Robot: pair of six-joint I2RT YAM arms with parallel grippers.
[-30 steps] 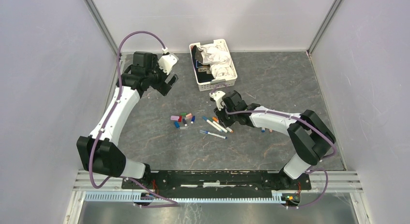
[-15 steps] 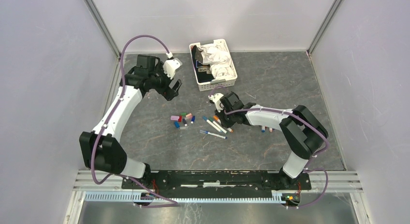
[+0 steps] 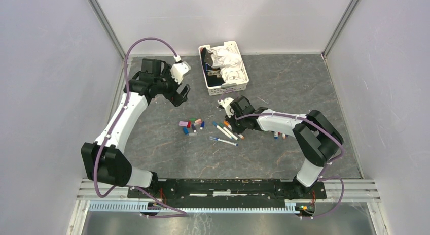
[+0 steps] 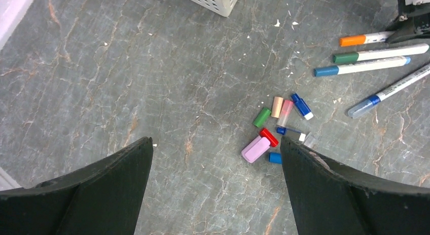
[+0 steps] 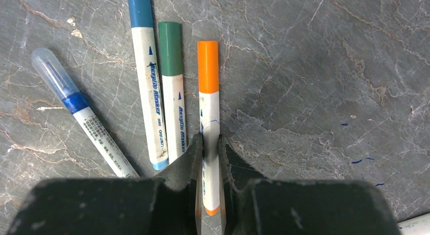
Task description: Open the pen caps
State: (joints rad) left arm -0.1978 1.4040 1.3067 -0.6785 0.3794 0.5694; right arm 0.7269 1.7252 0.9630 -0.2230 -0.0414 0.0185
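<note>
Pickup: right claw (image 5: 209, 141) pinches orange pen (image 5: 209, 107) (cap (image 5: 208, 66) ahead of it); next, the wide-open left claw (image 4: 215, 142) must grip that cap.

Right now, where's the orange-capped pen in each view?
Top external: orange-capped pen mid-table, at the tip of the right gripper.
Left wrist: orange-capped pen at upper right, topmost of the pens.
Right wrist: orange-capped pen at centre, barrel pinched between the fingers.
Shared landmark: the green-capped pen lying right beside it.
</note>
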